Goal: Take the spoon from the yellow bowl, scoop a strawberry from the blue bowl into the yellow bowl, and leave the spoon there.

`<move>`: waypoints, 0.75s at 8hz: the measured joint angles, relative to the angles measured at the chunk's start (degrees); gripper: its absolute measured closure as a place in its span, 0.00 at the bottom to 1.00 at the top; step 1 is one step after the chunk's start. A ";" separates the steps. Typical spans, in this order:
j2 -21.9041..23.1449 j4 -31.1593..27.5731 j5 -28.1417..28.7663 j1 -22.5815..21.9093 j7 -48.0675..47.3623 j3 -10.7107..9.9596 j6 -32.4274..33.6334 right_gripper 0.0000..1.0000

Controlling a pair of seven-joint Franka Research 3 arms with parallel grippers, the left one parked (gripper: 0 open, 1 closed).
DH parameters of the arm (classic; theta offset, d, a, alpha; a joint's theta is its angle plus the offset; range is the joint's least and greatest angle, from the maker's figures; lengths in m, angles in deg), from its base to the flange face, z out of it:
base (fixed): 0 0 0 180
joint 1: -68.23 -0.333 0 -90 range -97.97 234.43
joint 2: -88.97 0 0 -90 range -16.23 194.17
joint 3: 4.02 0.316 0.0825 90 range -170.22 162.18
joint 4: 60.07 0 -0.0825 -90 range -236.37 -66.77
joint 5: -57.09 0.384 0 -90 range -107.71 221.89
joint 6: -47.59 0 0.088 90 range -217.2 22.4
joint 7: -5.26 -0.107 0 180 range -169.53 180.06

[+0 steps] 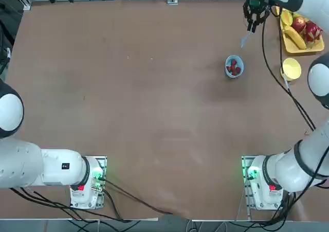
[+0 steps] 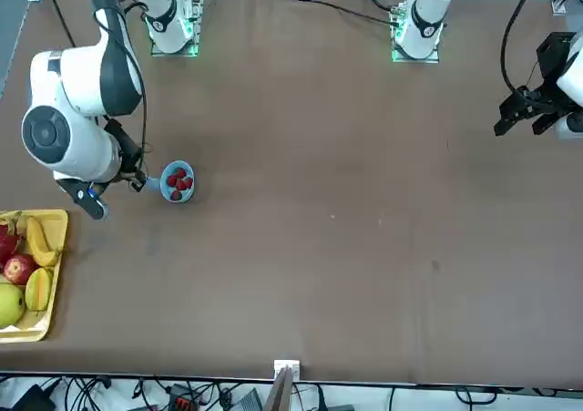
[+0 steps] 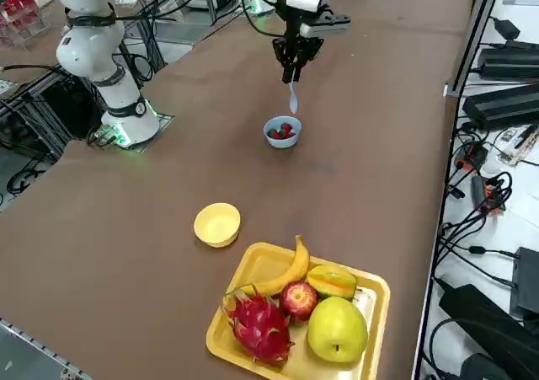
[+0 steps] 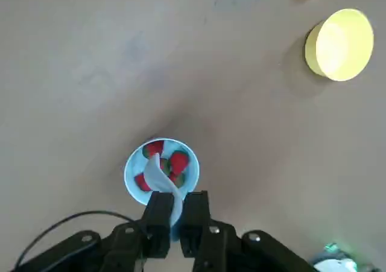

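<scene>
The right gripper [image 4: 176,215] hangs in the air above the tabletop [image 1: 154,113], towards its far right corner, its fingers [image 4: 158,215] pinched on the handle of the spoon [image 4: 161,177]; the spoon points downward with its scoop over the blue bowl [image 4: 136,190], though whether it touches the fruit cannot be told; the blue bowl [image 1: 234,67] stands on the right half of the tabletop, towards the far edge, with several strawberries [image 1: 234,67] inside it; the yellow bowl [image 1: 291,68] sits near the right edge, well apart from the blue bowl, and holds nothing; open tabletop lies between the two bowls; just beyond the yellow bowl, in the far right corner, a rectangular yellow tray [image 3: 362,338] carries a banana [image 3: 282,275], a red apple [image 3: 298,299], a green apple [image 3: 337,329], a dragon fruit [image 3: 259,325] and a starfruit [image 3: 331,280]; a black cable [image 1: 280,83] from the arm loops over the tabletop between the bowls, passing close beside the yellow bowl.
</scene>
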 joint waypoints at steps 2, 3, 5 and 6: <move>1.10 -3.59 1.76 -0.01 -3.99 0.01 -5.27 0.89; 1.07 -4.81 2.02 -0.08 -6.61 0.10 -7.18 0.89; 1.02 -6.37 2.12 -0.71 -9.48 0.39 -7.97 0.89; 0.96 -7.25 2.15 -1.49 -9.89 0.49 -8.02 0.89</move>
